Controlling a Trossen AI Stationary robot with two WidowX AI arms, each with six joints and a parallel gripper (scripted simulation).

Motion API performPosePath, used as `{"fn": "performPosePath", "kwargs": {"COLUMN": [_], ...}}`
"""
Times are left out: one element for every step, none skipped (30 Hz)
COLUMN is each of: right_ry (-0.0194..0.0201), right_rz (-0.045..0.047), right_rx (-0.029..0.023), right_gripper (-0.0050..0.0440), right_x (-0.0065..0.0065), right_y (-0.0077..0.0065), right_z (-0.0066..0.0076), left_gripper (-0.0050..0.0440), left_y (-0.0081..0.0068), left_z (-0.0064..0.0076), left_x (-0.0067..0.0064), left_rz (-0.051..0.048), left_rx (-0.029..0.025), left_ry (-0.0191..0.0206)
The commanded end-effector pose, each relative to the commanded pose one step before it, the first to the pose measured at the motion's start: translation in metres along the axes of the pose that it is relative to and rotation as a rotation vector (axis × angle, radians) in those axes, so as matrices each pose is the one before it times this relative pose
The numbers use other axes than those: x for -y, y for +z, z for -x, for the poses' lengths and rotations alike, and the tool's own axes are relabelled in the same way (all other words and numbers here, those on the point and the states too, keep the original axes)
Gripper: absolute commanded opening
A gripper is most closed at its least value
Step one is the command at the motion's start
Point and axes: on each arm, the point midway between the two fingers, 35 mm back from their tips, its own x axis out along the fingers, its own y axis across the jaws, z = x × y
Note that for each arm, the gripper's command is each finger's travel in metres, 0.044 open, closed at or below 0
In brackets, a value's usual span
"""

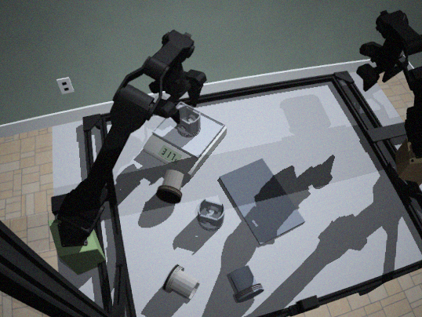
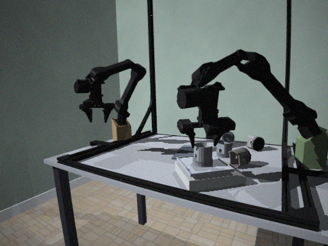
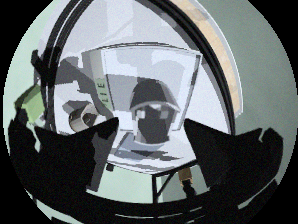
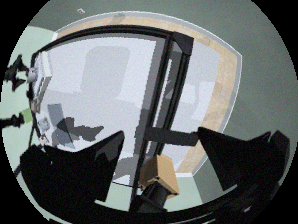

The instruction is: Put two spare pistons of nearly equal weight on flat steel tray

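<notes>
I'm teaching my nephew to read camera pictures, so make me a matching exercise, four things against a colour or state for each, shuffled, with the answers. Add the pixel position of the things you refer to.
Things:
1. Tray (image 1: 239,184) (image 4: 55,112)
2. Scale (image 1: 208,135) (image 2: 213,183) (image 3: 165,62) (image 4: 47,75)
3. Right end effector (image 1: 376,84) (image 2: 98,122) (image 4: 160,130)
4. Left base (image 1: 80,255) (image 2: 311,152) (image 3: 31,105) (image 4: 27,116)

Colours or states:
A. Green
B. Open, holding nothing
C. Blue-grey, lying flat
D. Showing digits

Right pairs: 1-C, 2-D, 3-B, 4-A.
</notes>
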Motion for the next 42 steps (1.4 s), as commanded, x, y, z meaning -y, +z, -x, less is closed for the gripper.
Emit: {"fn": "performPosePath", "kwargs": {"right_ry": [0.00377, 0.00000, 0.00000, 0.00000, 0.00000, 0.00000, 0.00000, 0.00000, 0.00000, 0.00000, 0.00000, 0.00000, 0.00000, 0.00000, 0.00000, 0.00000, 0.00000, 0.00000, 0.00000, 0.00000, 0.00000, 0.00000, 0.00000, 0.00000, 0.00000, 0.00000, 0.00000, 0.00000, 0.00000, 0.00000, 0.00000, 0.00000, 0.00000, 0.00000, 0.00000, 0.00000, 0.00000, 0.00000, 0.00000, 0.00000, 0.00000, 0.00000], "right_rz": [0.00246, 0.00000, 0.00000, 0.00000, 0.00000, 0.00000, 0.00000, 0.00000, 0.00000, 0.00000, 0.00000, 0.00000, 0.00000, 0.00000, 0.00000, 0.00000, 0.00000, 0.00000, 0.00000, 0.00000, 0.00000, 0.00000, 0.00000, 0.00000, 0.00000, 0.00000, 0.00000, 0.00000, 0.00000, 0.00000, 0.00000, 0.00000, 0.00000, 0.00000, 0.00000, 0.00000, 0.00000, 0.00000, 0.00000, 0.00000, 0.00000, 0.00000], "right_rx": [0.00102, 0.00000, 0.00000, 0.00000, 0.00000, 0.00000, 0.00000, 0.00000, 0.00000, 0.00000, 0.00000, 0.00000, 0.00000, 0.00000, 0.00000, 0.00000, 0.00000, 0.00000, 0.00000, 0.00000, 0.00000, 0.00000, 0.00000, 0.00000, 0.00000, 0.00000, 0.00000, 0.00000, 0.00000, 0.00000, 0.00000, 0.00000, 0.00000, 0.00000, 0.00000, 0.00000, 0.00000, 0.00000, 0.00000, 0.00000, 0.00000, 0.00000], "right_gripper": [0.0440, 0.0440, 0.0440, 0.0440, 0.0440, 0.0440, 0.0440, 0.0440, 0.0440, 0.0440, 0.0440, 0.0440, 0.0440, 0.0440, 0.0440, 0.0440, 0.0440, 0.0440, 0.0440, 0.0440, 0.0440, 0.0440, 0.0440, 0.0440, 0.0440, 0.0440, 0.0440, 0.0440, 0.0440, 0.0440, 0.0440, 0.0440, 0.0440, 0.0440, 0.0440, 0.0440, 0.0440, 0.0440, 0.0440, 0.0440, 0.0440, 0.0440], "right_x": [-0.00058, 0.00000, 0.00000, 0.00000, 0.00000, 0.00000, 0.00000, 0.00000, 0.00000, 0.00000, 0.00000, 0.00000, 0.00000, 0.00000, 0.00000, 0.00000, 0.00000, 0.00000, 0.00000, 0.00000, 0.00000, 0.00000, 0.00000, 0.00000, 0.00000, 0.00000, 0.00000, 0.00000, 0.00000, 0.00000, 0.00000, 0.00000, 0.00000, 0.00000, 0.00000, 0.00000, 0.00000, 0.00000, 0.00000, 0.00000, 0.00000, 0.00000], "right_y": [0.00009, 0.00000, 0.00000, 0.00000, 0.00000, 0.00000, 0.00000, 0.00000, 0.00000, 0.00000, 0.00000, 0.00000, 0.00000, 0.00000, 0.00000, 0.00000, 0.00000, 0.00000, 0.00000, 0.00000, 0.00000, 0.00000, 0.00000, 0.00000, 0.00000, 0.00000, 0.00000, 0.00000, 0.00000, 0.00000, 0.00000, 0.00000, 0.00000, 0.00000, 0.00000, 0.00000, 0.00000, 0.00000, 0.00000, 0.00000, 0.00000, 0.00000], "right_z": [-0.00004, 0.00000, 0.00000, 0.00000, 0.00000, 0.00000, 0.00000, 0.00000, 0.00000, 0.00000, 0.00000, 0.00000, 0.00000, 0.00000, 0.00000, 0.00000, 0.00000, 0.00000, 0.00000, 0.00000, 0.00000, 0.00000, 0.00000, 0.00000, 0.00000, 0.00000, 0.00000, 0.00000, 0.00000, 0.00000, 0.00000, 0.00000, 0.00000, 0.00000, 0.00000, 0.00000, 0.00000, 0.00000, 0.00000, 0.00000, 0.00000, 0.00000], "left_gripper": [0.0378, 0.0378, 0.0378, 0.0378, 0.0378, 0.0378, 0.0378, 0.0378, 0.0378, 0.0378, 0.0378, 0.0378, 0.0378, 0.0378, 0.0378, 0.0378, 0.0378, 0.0378, 0.0378, 0.0378, 0.0378, 0.0378, 0.0378, 0.0378, 0.0378, 0.0378, 0.0378, 0.0378, 0.0378, 0.0378, 0.0378, 0.0378, 0.0378, 0.0378, 0.0378, 0.0378, 0.0378, 0.0378, 0.0378, 0.0378, 0.0378, 0.0378], "left_y": [-0.00064, 0.00000, 0.00000, 0.00000, 0.00000, 0.00000, 0.00000, 0.00000, 0.00000, 0.00000, 0.00000, 0.00000, 0.00000, 0.00000, 0.00000, 0.00000, 0.00000, 0.00007, 0.00008, -0.00129, -0.00129, -0.00129, -0.00085, -0.00015, -0.00008, 0.00000, 0.00000, 0.00000, 0.00000, 0.00000, 0.00000, 0.00000, 0.00000, 0.00000, 0.00000, 0.00000, 0.00000, 0.00000, 0.00000, 0.00000, 0.00000, 0.00000], "left_z": [0.00945, 0.00167, 0.00167, 0.00167, 0.00167, 0.00167, 0.00167, 0.00167, 0.00000, 0.00000, 0.00167, 0.00167, 0.00167, 0.00167, 0.00167, 0.00167, 0.00167, 0.00226, 0.00041, 0.00483, 0.00483, 0.00483, 0.00341, 0.00079, 0.00041, 0.00000, 0.00000, 0.00000, 0.00000, 0.00000, 0.00000, 0.00000, 0.00000, 0.00000, 0.00000, 0.00000, 0.00000, 0.00000, 0.00000, 0.00000, 0.00000, 0.00000], "left_x": [0.00194, 0.00001, 0.00001, 0.00001, 0.00001, 0.00001, 0.00001, 0.00001, 0.00000, 0.00000, 0.00001, 0.00001, 0.00001, 0.00001, 0.00001, 0.00001, 0.00001, 0.00009, 0.00007, 0.00004, 0.00004, 0.00004, 0.00015, 0.00012, 0.00005, 0.00000, 0.00000, 0.00000, 0.00000, 0.00000, 0.00000, 0.00000, 0.00000, 0.00000, 0.00000, 0.00000, 0.00000, 0.00000, 0.00000, 0.00000, 0.00000, 0.00000], "left_rz": [-0.00504, 0.00000, 0.00000, 0.00000, 0.00000, 0.00000, 0.00000, 0.00000, 0.00000, 0.00000, 0.00000, 0.00000, 0.00000, 0.00000, 0.00000, 0.00000, 0.00000, -0.00076, -0.00071, 0.00000, 0.00000, 0.00000, -0.00081, -0.00078, -0.00063, 0.00000, 0.00000, -0.02619, -0.02619, -0.02619, -0.02619, -0.02619, -0.02619, -0.02619, -0.02619, -0.02619, -0.02619, -0.02619, -0.02619, -0.02619, -0.02619, -0.02619], "left_rx": [0.00022, 0.00000, 0.00000, 0.00000, 0.00000, 0.00000, 0.00000, 0.00000, 0.00000, 0.00000, 0.00000, 0.00000, 0.00000, 0.00000, 0.00000, 0.00000, 0.00000, -0.00021, -0.00022, 0.00000, 0.00000, 0.00000, -0.00012, -0.00009, -0.00016, 0.00000, 0.00000, 0.00359, 0.00359, 0.00359, 0.00359, 0.00359, 0.00359, 0.00359, 0.00359, 0.00359, 0.00359, 0.00359, 0.00359, 0.00359, 0.00359, 0.00359], "left_ry": [-0.00926, 0.00000, 0.00000, 0.00000, 0.00000, 0.00000, 0.00000, 0.00000, 0.00000, 0.00000, 0.00000, 0.00000, 0.00000, 0.00000, 0.00000, 0.00000, 0.00000, 0.00000, 0.00004, 0.00000, 0.00000, 0.00000, -0.00031, -0.00028, 0.00000, 0.00000, 0.00000, 0.00350, 0.00350, 0.00350, 0.00350, 0.00350, 0.00350, 0.00350, 0.00350, 0.00350, 0.00350, 0.00350, 0.00350, 0.00350, 0.00350, 0.00350]}}
